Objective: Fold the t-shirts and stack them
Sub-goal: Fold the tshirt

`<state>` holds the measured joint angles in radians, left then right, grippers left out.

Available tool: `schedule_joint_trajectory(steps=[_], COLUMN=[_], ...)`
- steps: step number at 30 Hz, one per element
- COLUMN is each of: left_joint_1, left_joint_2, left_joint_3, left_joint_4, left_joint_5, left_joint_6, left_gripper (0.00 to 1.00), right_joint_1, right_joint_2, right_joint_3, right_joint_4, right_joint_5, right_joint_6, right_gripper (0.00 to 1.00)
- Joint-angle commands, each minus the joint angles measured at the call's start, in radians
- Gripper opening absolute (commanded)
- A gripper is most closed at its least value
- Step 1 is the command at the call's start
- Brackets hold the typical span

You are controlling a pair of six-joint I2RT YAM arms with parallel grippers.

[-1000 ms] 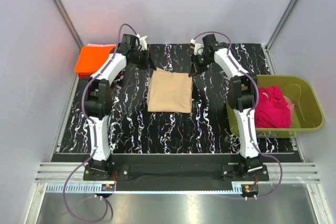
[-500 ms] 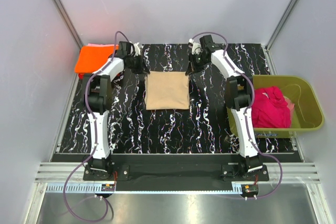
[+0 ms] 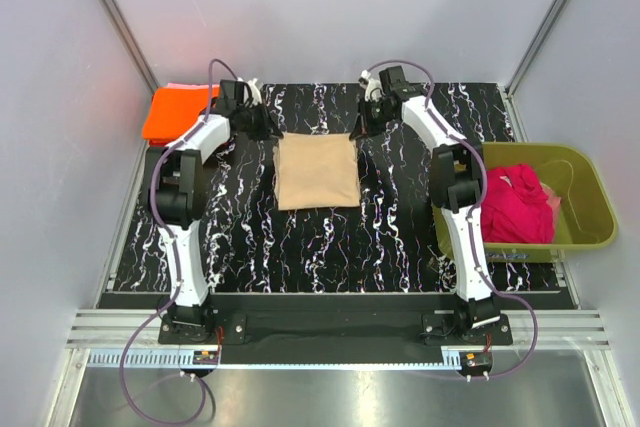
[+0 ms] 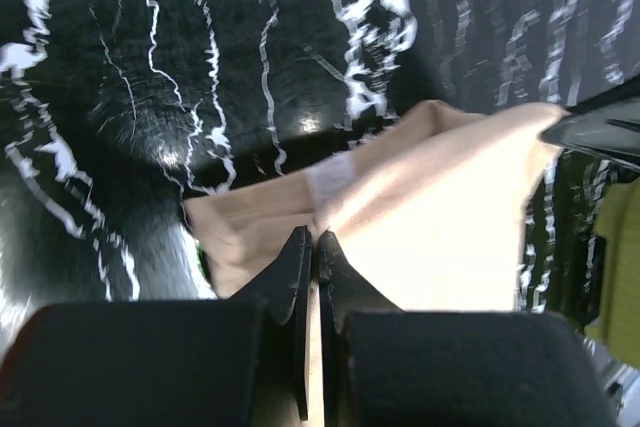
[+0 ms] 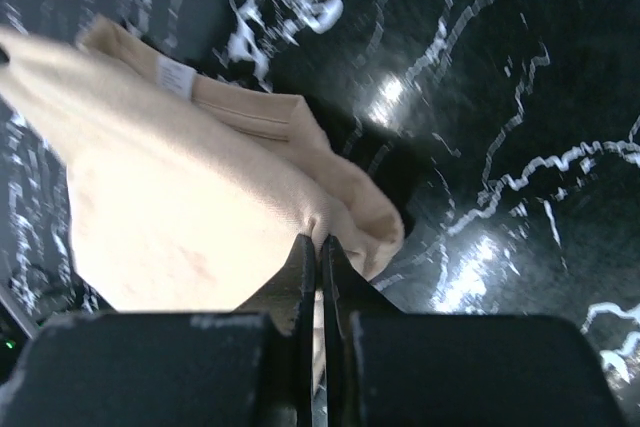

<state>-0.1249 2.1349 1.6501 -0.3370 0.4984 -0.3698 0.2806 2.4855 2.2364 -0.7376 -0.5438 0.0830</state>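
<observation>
Pinched tight on the far corners of the tan t-shirt, your left gripper and right gripper have dragged it slightly toward 11 o'clock; it lies folded mid-table. Beyond, the orange t-shirt sits at 10 o'clock, the magenta t-shirt bundled in the olive tub at 3 o'clock.

The folded tan-beige cloth t-shirt lies at the far middle of the black white-veined table, with the left gripper at its far left corner and the right gripper at its far right. The folded bright orange t-shirt lies in the table's far left corner. The crumpled magenta-red t-shirt lies in the olive-green plastic tub, right of the table.
</observation>
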Motion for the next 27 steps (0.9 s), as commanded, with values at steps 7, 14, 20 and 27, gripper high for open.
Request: schedule_joint_trajectory(steps=[7, 14, 20, 27], left_joint_1=[0.021, 0.051, 0.065, 0.082], left_joint_2=[-0.130, -0.017, 0.036, 0.069], left_joint_3=[-0.133, -0.072, 0.003, 0.056], left_joint_4=[0.183, 0.154, 0.127, 0.116], left_joint_5=[-0.252, -0.261, -0.244, -0.149], left_joint_6=[-0.057, -0.067, -0.037, -0.026], left_gripper=[0.00, 0.00, 0.00, 0.00], right_joint_1=[0.032, 0.031, 0.029, 0.034], right_joint_2=[-0.077, 0.038, 0.037, -0.042], right_joint_3=[-0.147, -0.055, -0.020, -0.125], right_joint_4=[0.411, 0.454, 0.411, 0.371], right_joint_5=[-0.030, -0.041, -0.032, -0.019], right_joint_6=[0.204, 0.230, 0.209, 0.187], right_gripper=[0.00, 0.05, 0.41, 0.50])
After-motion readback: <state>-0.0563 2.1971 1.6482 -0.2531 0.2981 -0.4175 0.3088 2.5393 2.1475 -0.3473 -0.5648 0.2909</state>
